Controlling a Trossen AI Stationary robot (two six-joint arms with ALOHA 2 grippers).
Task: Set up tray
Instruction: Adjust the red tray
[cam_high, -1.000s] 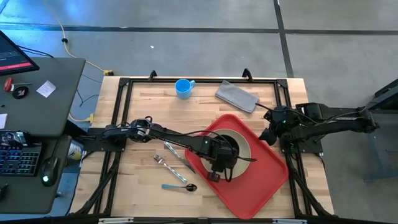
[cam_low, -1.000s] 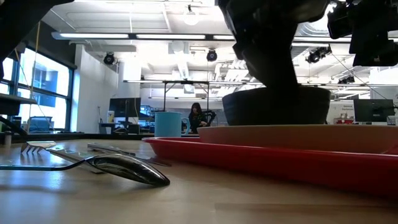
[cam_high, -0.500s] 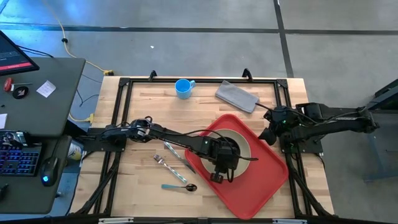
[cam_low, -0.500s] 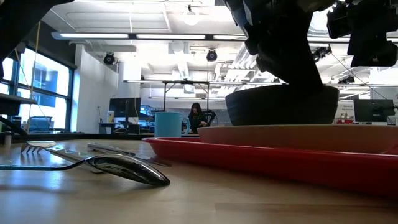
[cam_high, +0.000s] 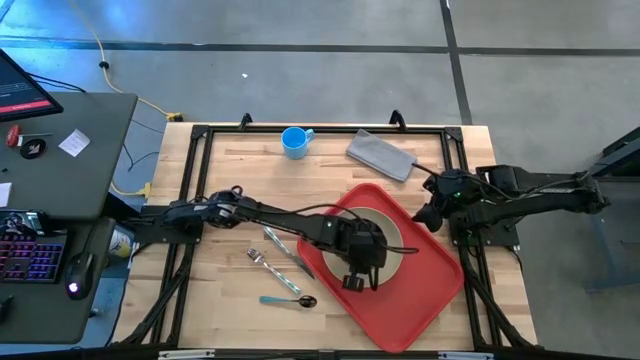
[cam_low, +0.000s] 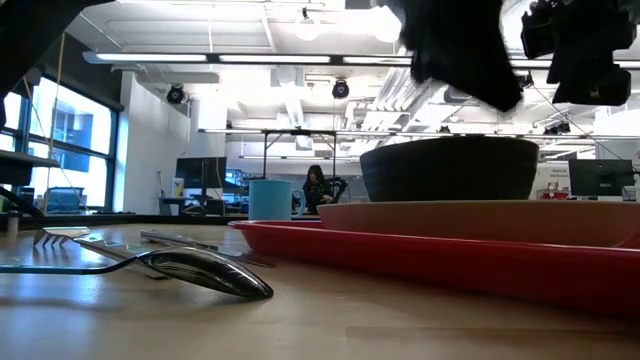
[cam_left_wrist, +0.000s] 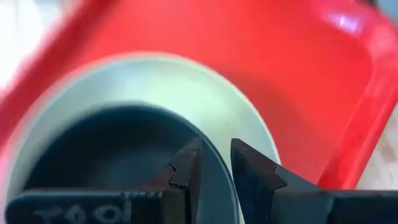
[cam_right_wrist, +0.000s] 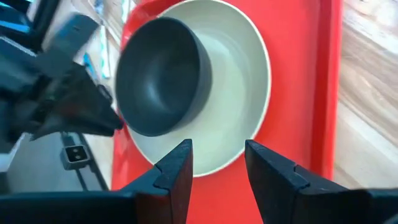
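Two fingers of the left gripper (cam_left_wrist: 214, 165) stand slightly apart over the dark bowl's (cam_right_wrist: 163, 74) rim, gripping nothing. Bowl sits on the plate (cam_right_wrist: 233, 81), plate on the tray (cam_high: 425, 285). Right gripper (cam_right_wrist: 217, 158), open, hovers by the tray's edge.

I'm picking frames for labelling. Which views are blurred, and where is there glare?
Left wrist view: soft throughout, the plate and dark bowl smeared, a glare spot on the tray. Low view: the left gripper is blurred; ceiling lights flare. High view: sharp, blue glare on the floor. Right wrist view: mostly clear.
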